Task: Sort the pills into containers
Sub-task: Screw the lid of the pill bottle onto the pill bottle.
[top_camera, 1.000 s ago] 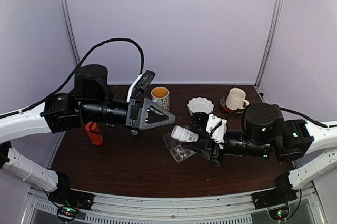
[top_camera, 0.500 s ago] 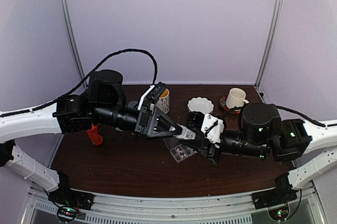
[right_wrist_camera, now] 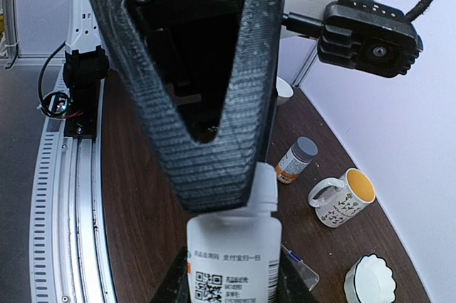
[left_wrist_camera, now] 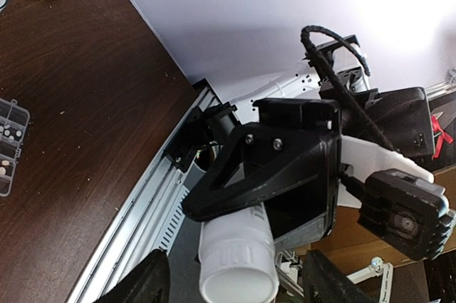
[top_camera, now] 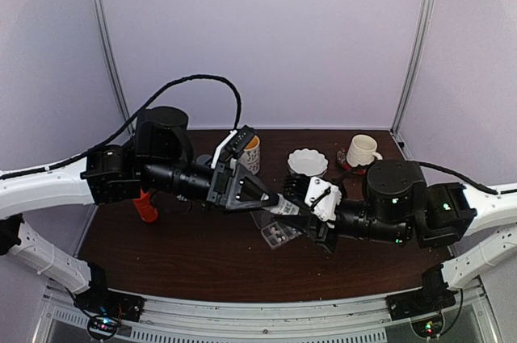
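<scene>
Near the pill box (top_camera: 275,235), the white bottle (top_camera: 284,207) pinched by the right gripper (right_wrist_camera: 231,281) has been reached by the left gripper (left_wrist_camera: 235,283), spread around its cap; uncapping seems next.

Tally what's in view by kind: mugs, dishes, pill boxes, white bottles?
Mugs: 2, yellow-lined ceramic mug and white ceramic mug
Dishes: 1, white scalloped dish
Pill boxes: 1, clear plastic pill box
White bottles: 1, white plastic bottle
Total: 5
</scene>
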Controlling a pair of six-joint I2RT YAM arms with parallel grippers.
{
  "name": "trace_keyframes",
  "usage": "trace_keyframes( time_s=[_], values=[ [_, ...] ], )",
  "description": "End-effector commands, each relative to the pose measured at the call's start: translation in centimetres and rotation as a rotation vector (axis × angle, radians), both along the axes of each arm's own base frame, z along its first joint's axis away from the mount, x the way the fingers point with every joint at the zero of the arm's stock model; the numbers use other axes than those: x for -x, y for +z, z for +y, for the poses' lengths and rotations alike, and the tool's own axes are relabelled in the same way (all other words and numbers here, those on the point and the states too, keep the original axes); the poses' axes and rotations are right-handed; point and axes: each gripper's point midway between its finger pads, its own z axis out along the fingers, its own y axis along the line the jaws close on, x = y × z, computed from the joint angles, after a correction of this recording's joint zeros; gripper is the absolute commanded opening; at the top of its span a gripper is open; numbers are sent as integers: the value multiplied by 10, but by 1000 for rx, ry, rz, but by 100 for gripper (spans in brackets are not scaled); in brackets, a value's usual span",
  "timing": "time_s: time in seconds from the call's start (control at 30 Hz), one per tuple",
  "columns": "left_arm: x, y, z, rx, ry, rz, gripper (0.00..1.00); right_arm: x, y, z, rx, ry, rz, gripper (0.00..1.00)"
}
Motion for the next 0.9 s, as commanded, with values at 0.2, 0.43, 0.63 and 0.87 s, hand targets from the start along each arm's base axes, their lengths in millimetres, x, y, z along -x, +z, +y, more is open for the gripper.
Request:
trace_keyframes(
  time_s=[0.2,0.43,0.63,0.87],
  values=[
    [2,28,2,72,-8,-38,49,-2,-2,2,13,-25,1,0],
    [1,24,5,51,3,-52,33,-3,1,2,0,-38,18,0],
    [1,28,7,61,-21,-167,12,1,9,4,-59,-9,93,0],
    [10,46,16,114,-126,-505,16,22,31,14,-247,195,378,0]
  ],
)
